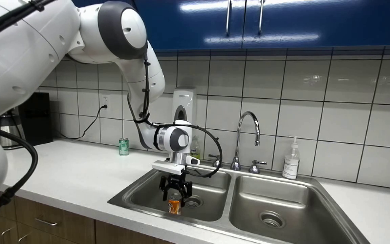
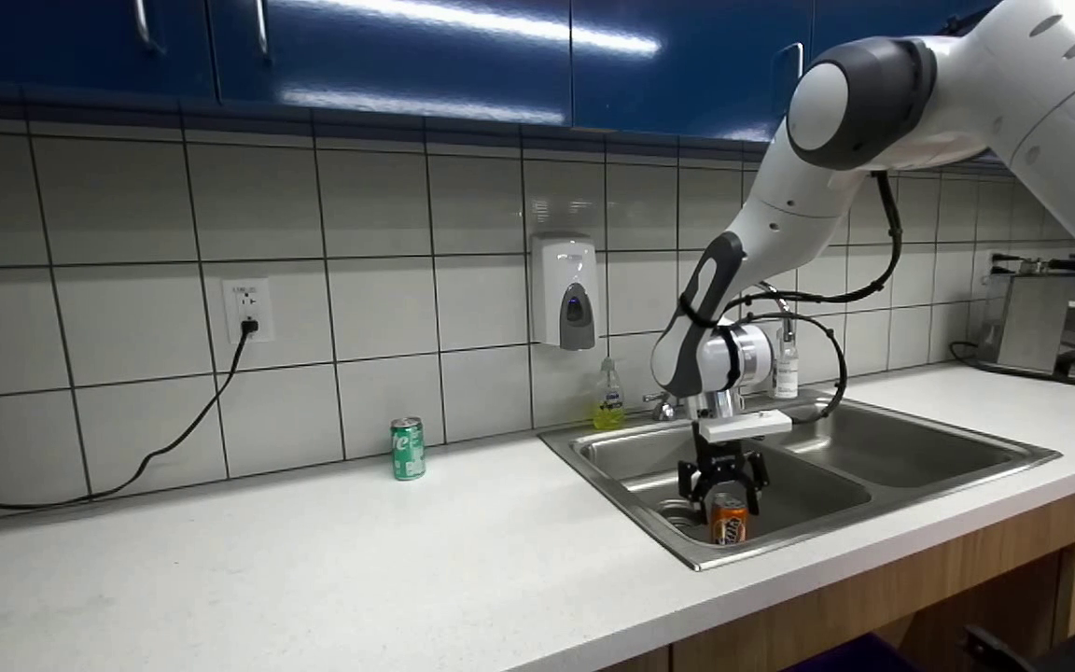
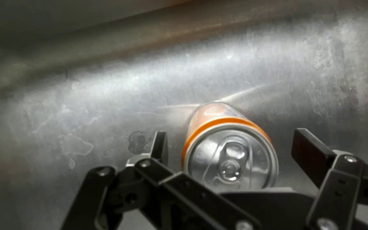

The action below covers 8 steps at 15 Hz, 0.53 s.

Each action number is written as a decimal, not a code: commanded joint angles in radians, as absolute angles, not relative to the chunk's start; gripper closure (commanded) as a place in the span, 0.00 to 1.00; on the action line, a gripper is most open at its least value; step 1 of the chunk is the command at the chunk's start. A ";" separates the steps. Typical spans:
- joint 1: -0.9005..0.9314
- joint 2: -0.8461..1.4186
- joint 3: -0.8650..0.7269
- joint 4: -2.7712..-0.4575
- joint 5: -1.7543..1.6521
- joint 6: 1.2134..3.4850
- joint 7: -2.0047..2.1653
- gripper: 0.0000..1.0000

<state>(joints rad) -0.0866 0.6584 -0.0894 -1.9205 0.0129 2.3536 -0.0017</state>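
An orange soda can (image 1: pixel 174 206) with a silver top stands upright in a basin of the steel sink (image 1: pixel 228 206). It also shows in an exterior view (image 2: pixel 730 525) and in the wrist view (image 3: pixel 232 156). My gripper (image 3: pixel 230 140) points down over the can and is open. The fingers are on either side of the can's top, with a gap on each side in the wrist view. The gripper also shows in both exterior views (image 1: pixel 174 199) (image 2: pixel 729 511). The lower part of the can is partly hidden by the sink's front edge in an exterior view.
A green can (image 1: pixel 124 146) stands on the white counter (image 2: pixel 314 579) near the tiled wall. A faucet (image 1: pixel 239 142), a pump bottle (image 1: pixel 291 161) and a yellow soap bottle (image 2: pixel 608 401) stand behind the sink. A soap dispenser (image 2: pixel 565 291) hangs on the wall.
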 commanded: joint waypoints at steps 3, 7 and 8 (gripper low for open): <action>-0.116 0.665 -0.073 -1.908 0.029 2.359 -0.023 0.00; -0.122 0.663 -0.068 -1.915 0.045 2.378 -0.017 0.00; -0.124 0.663 -0.066 -1.916 0.052 2.382 -0.020 0.00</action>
